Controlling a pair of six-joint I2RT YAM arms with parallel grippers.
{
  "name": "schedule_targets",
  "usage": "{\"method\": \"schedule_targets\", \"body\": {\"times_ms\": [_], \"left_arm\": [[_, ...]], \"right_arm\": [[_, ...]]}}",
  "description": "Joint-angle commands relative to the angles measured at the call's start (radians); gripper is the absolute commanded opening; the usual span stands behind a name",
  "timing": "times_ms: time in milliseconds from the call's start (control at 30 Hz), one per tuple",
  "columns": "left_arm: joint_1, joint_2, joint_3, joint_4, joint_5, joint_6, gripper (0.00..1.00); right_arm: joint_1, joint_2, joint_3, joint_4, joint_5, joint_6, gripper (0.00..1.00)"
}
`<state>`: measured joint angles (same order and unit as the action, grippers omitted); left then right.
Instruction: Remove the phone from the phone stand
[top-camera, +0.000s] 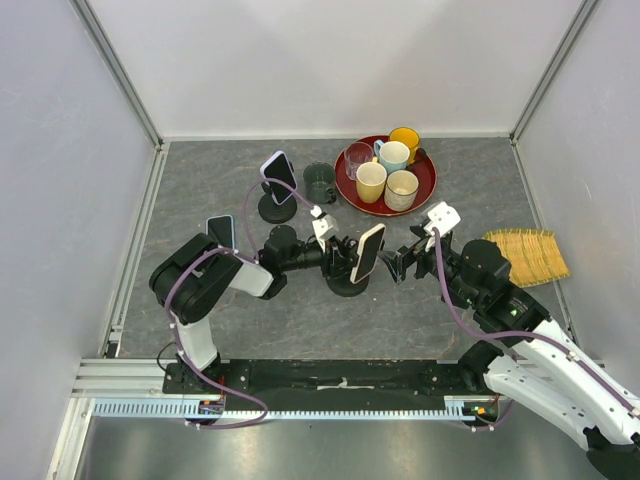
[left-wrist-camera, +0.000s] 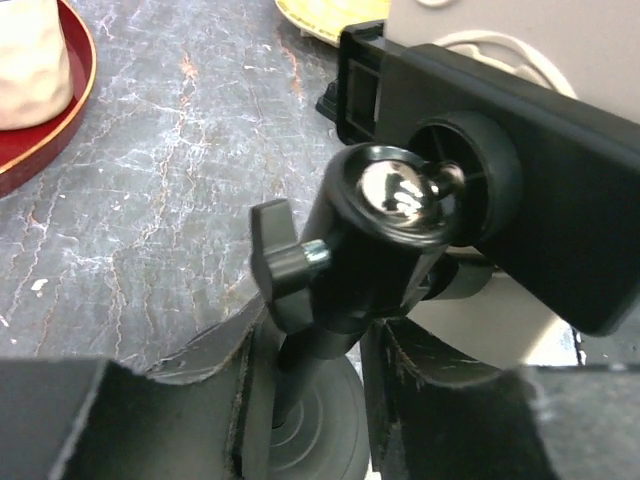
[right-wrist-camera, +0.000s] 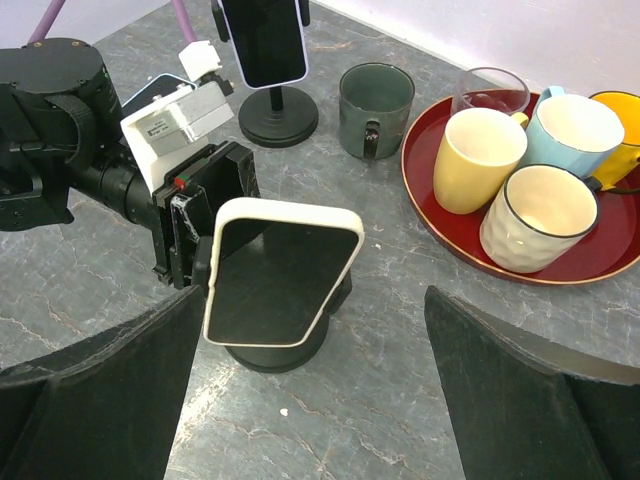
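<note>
The phone (right-wrist-camera: 280, 270) sits in its stand (right-wrist-camera: 272, 352) in the middle of the counter (top-camera: 260, 320). Its screen is dark & tipped up toward the right arm. It is not out yet.

The left tool (top-camera: 338, 252) is behind the phone, low down. It is about a third open w/ one finger (left-wrist-camera: 180, 410) on each side of the pole (left-wrist-camera: 305, 375). I can't tell if it pinches the pole or just sits by it. I think it is there to hold the stand down so it won't tip when the phone gets pulled.

The right tool (top-camera: 400, 265) is in front of the phone, open as wide as it goes & holding nothing. It is near the phone, not touching. I think it is set there to grab the phone by its sides.

The top cam shows both arms at the stand, one on each side. Only the left wrist cam shows the shiny ball (left-wrist-camera: 398, 190) & the black clamp (left-wrist-camera: 540, 220) on the phone's back. The right wrist cam shows the screen side, plus a red tray (right-wrist-camera: 615, 250) of cups (right-wrist-camera: 485, 155), a green mug (right-wrist-camera: 375, 95) & a 2nd phone (right-wrist-camera: 262, 40) on its own stand at the back.
</note>
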<state>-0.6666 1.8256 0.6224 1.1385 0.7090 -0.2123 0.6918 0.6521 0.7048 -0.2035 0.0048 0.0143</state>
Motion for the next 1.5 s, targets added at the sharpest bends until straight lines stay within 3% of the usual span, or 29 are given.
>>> {"method": "schedule_targets", "body": {"times_ms": [0,133,300,533,733,1033,1267,1467], "left_arm": [[-0.039,-0.002,0.007,0.090,-0.049,0.042,0.36],[-0.077,-0.025,-0.039,0.104,-0.173,0.056,0.15],[-0.164,-0.075,-0.095,0.087,-0.390,0.112,0.02],[-0.320,-0.146,-0.121,-0.065,-0.848,0.189,0.02],[-0.418,-0.137,-0.102,-0.143,-1.103,0.136,0.02],[-0.544,-0.029,-0.038,-0.164,-1.289,0.155,0.02],[-0.585,0.011,0.003,-0.190,-1.310,0.165,0.02],[-0.613,0.060,0.030,-0.203,-1.346,0.174,0.02]], "right_arm": [[0.005,-0.002,0.015,0.029,-0.002,-0.007,0.98],[0.005,-0.006,0.032,0.010,-0.002,-0.007,0.98],[0.005,-0.002,0.071,-0.036,0.020,0.012,0.98],[0.005,0.032,0.154,-0.132,0.087,0.104,0.98],[0.005,0.093,0.236,-0.231,0.129,0.255,0.98],[0.017,0.153,0.248,-0.255,0.222,0.421,0.98],[0.067,0.225,0.260,-0.270,0.336,0.484,0.97],[0.144,0.285,0.257,-0.264,0.492,0.516,0.90]]}}
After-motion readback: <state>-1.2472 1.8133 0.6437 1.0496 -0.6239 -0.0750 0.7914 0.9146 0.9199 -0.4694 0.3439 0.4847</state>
